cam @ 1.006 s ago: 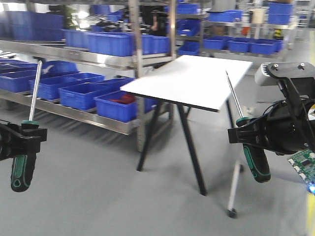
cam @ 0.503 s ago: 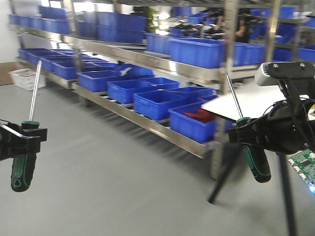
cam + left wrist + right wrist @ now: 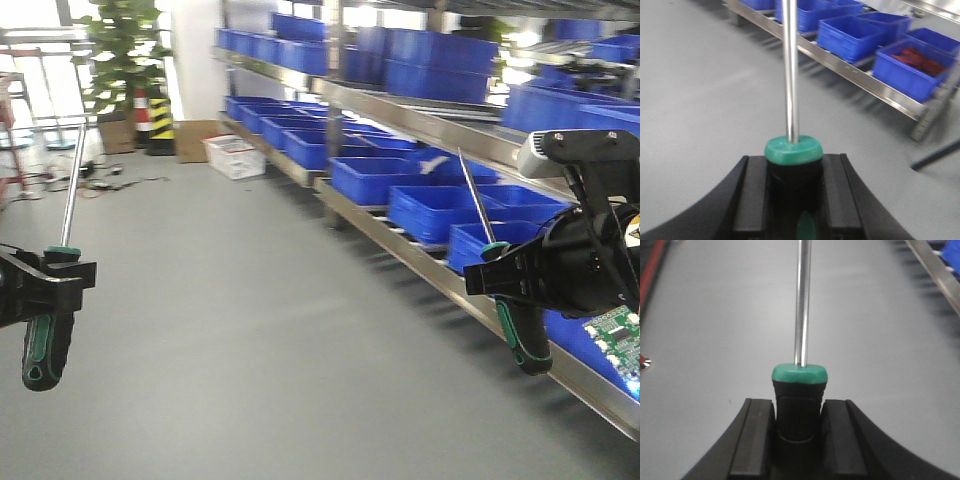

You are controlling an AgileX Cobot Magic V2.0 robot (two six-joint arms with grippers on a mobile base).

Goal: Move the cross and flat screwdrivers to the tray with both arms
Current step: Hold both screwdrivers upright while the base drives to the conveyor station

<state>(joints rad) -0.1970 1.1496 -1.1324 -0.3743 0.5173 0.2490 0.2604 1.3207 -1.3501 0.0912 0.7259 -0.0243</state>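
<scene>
The view has swung off the white tabletop onto shelves of blue bins (image 3: 430, 210); the base seems to be turning. The left pincer (image 3: 52, 280) clamps one screwdriver (image 3: 45, 345) and the right pincer (image 3: 503, 280) the other screwdriver (image 3: 524, 335), shafts up. No tray in sight yet.

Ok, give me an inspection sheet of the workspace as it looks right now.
Surface: grey floor; tray not in view.
Job's things: left screwdriver and right screwdriver, both held shaft up.
Clutter: white crate and cardboard box on the floor.
Grippers: left gripper and right gripper, fingers shut on the handles.
Cables: loose wires on the floor, far left.
Surroundings: steel shelves with blue bins; potted plant.
</scene>
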